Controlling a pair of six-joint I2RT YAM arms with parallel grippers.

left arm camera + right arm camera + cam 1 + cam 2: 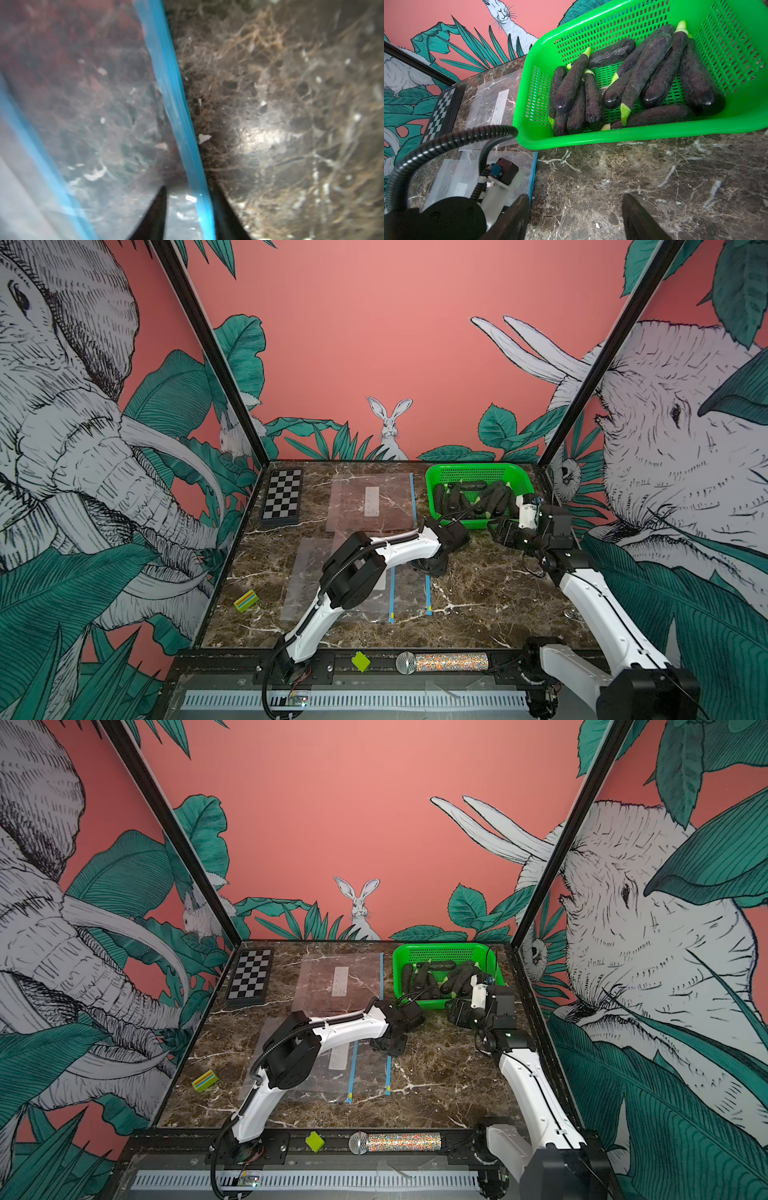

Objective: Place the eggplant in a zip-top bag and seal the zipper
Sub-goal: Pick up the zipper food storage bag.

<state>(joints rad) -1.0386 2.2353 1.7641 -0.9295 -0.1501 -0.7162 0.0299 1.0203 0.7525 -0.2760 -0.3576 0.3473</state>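
Several dark purple eggplants [478,499] [643,83] lie heaped in the green basket [478,468] [633,133] at the back right. Clear zip-top bags with blue zippers lie flat on the marble: one far [370,502], two overlapping near the middle [316,580]. My left gripper [430,566] [188,189] is down on the rightmost near bag's blue zipper strip [176,124]. Its fingers straddle that strip with a narrow gap, and the strip lies against one finger. My right gripper [498,531] [575,207] hovers open over bare marble just in front of the basket, holding nothing.
A chessboard [282,497] lies at the back left and a striped green block [246,600] at the near left. A lime block [360,661] and a glittery microphone [442,662] rest on the front rail. The left arm's cable [446,143] loops close to the basket.
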